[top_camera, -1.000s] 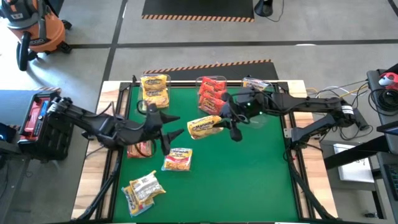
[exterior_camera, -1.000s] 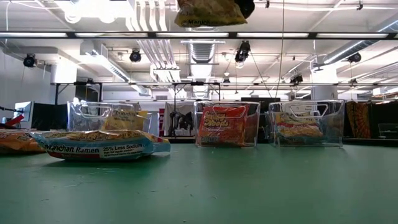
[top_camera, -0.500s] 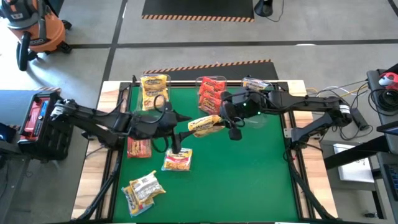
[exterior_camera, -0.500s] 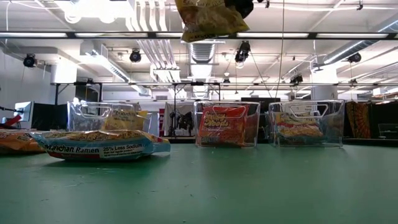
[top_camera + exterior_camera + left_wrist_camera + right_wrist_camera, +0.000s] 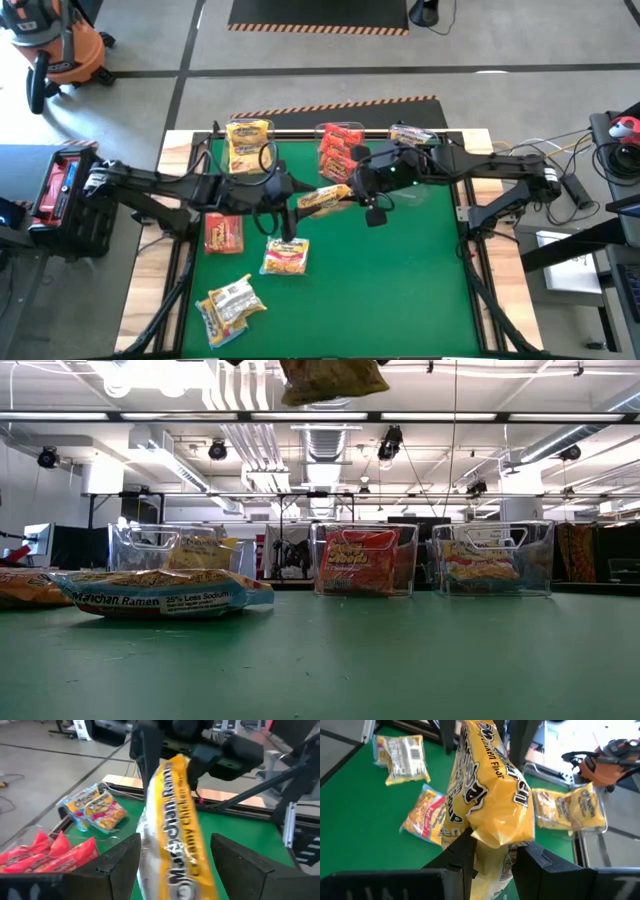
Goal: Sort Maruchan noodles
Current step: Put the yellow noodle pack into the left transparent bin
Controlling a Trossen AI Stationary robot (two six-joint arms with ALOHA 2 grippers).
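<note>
While a yellow packet [image 5: 326, 198] is held in the air above the mat [image 5: 400, 290], a handover between the two arms appears to be under way. The right gripper [image 5: 362, 190] is clamped shut on one end of the packet, as is plain in the right wrist view, where the crinkled wrapper [image 5: 490, 795] is pinched between its fingers. The left gripper [image 5: 288, 196] is set at the packet's other end with its fingers apart, one on each side of the wrapper [image 5: 172, 840], and no squeeze is yet seen.

For the step to be done well, the left fingers should be closed on a firm part of the packet before the right grip is let go; otherwise the packet may be dropped. The pinch is best taken well in from the edge, since the slick wrapper is likely to slip.

Three clear bins are ranged along the far edge: yellow packets [image 5: 248, 143] are kept in the left one, red packets [image 5: 340, 148] in the middle, pale ones [image 5: 412, 134] in the right. The yellow bin is judged the proper goal. Four more packets [image 5: 285, 256] lie unsorted on the mat.
</note>
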